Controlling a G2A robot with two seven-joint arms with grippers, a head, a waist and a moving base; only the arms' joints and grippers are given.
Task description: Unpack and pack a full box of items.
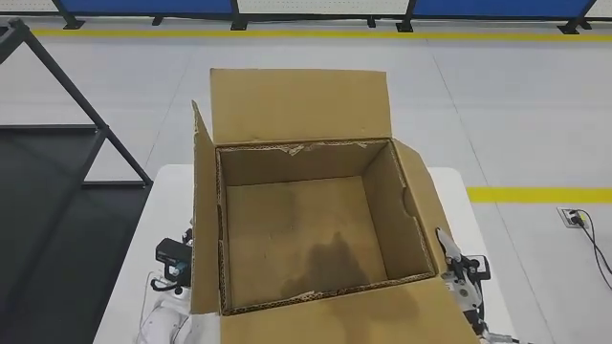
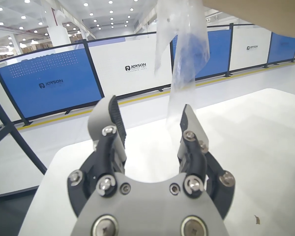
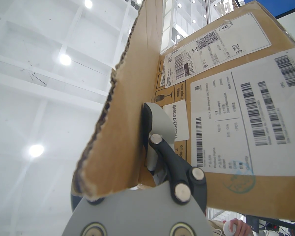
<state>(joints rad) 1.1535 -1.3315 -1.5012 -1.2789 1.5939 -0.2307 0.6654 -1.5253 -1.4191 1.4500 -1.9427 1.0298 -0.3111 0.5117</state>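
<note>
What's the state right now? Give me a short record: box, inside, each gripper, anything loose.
box: open cardboard box above the white table, flaps up
inside: bare cardboard floor
left gripper: open, holding nothing, above the table beside the box
right gripper: at a side flap, next to the labelled wall; grip cannot be told
loose: clear tape strip hanging from the box, in front of the left gripper

1. The left pincer (image 2: 149, 105) has a silver-grey base plate (image 2: 150, 210), black linkages (image 2: 194, 153), pale grey fingers (image 2: 98, 120), ribbed black pads (image 2: 116, 116) and steel screws (image 2: 105, 185).
2. The right pincer (image 3: 143, 119) has a grey plate (image 3: 137, 212), a black link (image 3: 177, 163) and 3 silver rivets (image 3: 198, 173).
</note>
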